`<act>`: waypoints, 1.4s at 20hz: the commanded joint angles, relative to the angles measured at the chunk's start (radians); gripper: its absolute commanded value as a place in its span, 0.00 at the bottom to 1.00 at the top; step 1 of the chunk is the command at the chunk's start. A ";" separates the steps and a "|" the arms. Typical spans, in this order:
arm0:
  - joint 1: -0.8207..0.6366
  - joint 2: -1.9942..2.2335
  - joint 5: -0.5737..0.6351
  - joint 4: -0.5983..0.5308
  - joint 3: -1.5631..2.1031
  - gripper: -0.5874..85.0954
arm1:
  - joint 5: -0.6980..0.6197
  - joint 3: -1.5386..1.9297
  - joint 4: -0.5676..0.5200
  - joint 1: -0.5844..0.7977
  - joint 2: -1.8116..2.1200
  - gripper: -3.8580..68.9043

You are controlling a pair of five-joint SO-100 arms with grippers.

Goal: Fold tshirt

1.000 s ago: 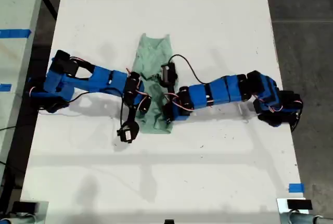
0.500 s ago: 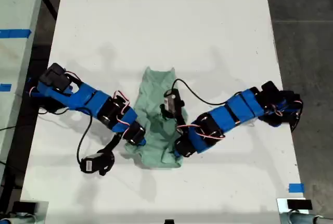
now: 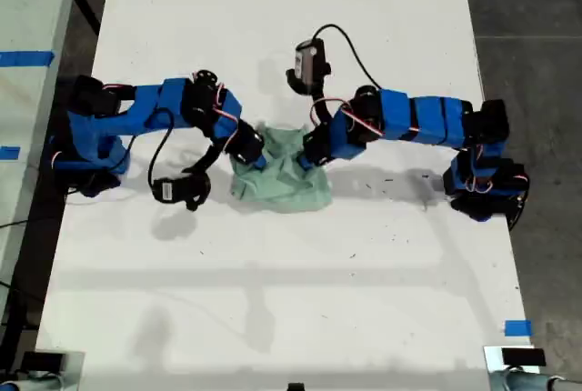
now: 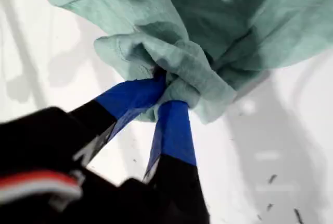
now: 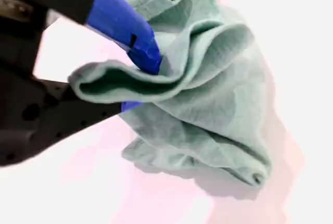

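The pale mint-green tshirt [image 3: 284, 182] lies bunched in a crumpled heap at the middle of the white table [image 3: 291, 318]. Two blue arms reach in from the exterior view's left and right and meet over the tshirt. The wrist views do not show which arm is which. My first gripper [image 4: 166, 91] is shut on a wad of the tshirt [image 4: 229, 21], with its blue-taped fingers [image 4: 174, 125] pinching a hemmed edge. My second gripper [image 5: 143, 81] is shut on a thick fold of the tshirt [image 5: 208, 104], and the rest of the cloth sags beyond it.
A wrist camera [image 3: 177, 189] hangs beside the arm at the exterior view's left, and another camera [image 3: 309, 62] stands above the other arm. Blue tape [image 3: 516, 327] marks the table's edge at the exterior view's lower right. Dark floor [image 3: 532, 45] borders the table.
Both arms have swung from the near part of the table toward the far part, dragging the tshirt along. The cloth was stretched long and is now bunched into a small heap.
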 commanded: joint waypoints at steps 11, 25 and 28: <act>-0.554 -0.430 0.178 -0.124 0.054 0.22 | -0.173 0.531 -0.453 0.495 -0.029 0.37; -0.298 0.532 0.052 0.060 0.397 0.15 | 0.106 0.689 0.052 0.344 0.900 0.44; -0.204 0.836 -0.057 -0.158 0.850 0.06 | 0.278 0.925 0.034 0.201 1.146 0.42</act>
